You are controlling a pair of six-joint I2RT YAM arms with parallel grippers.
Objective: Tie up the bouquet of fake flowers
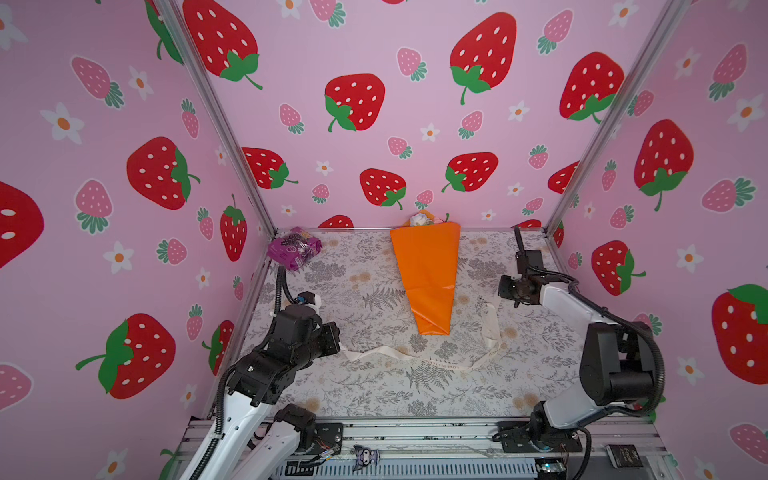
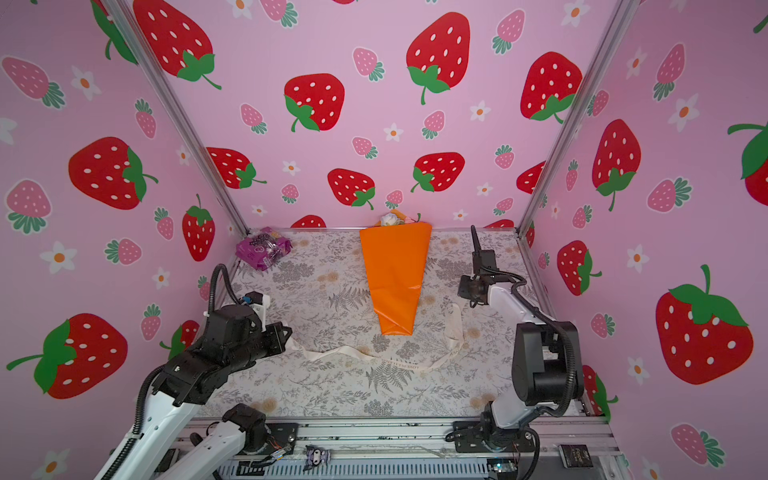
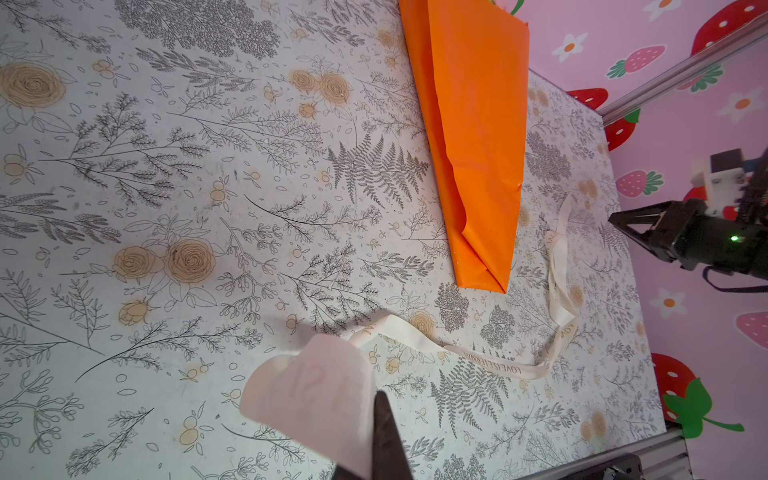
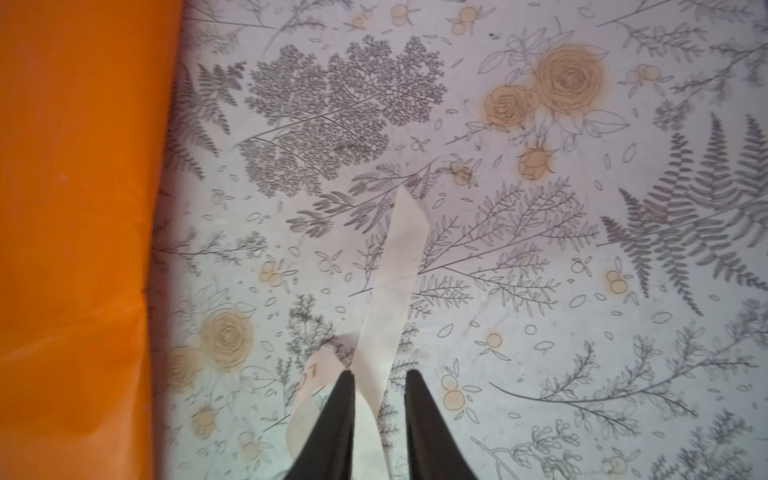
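— Lying flat on the floral table (image 1: 353,399), the bouquet (image 1: 428,274) sits mid-table in its orange cone. The wide mouth is at the back wall and the narrow tip points to the front. White and pink blooms (image 1: 420,219) peek out of the mouth.
— And the ribbon (image 1: 419,362)?
— It is cream. It curves across the table in front of the tip and up along the cone's right side, apart from the paper.
— What of the left gripper (image 1: 337,343)?
— Its jaws are pressed together on one ribbon end; the left wrist view shows the strip bent beside a finger (image 3: 384,424).
— The right gripper (image 4: 379,378)?
— Spread. In the right wrist view its two dark fingers stand either side of the other ribbon end, with a gap showing beside the strip.
— Anything else?
— A crinkly purple packet (image 1: 294,247) lies in the back left corner.
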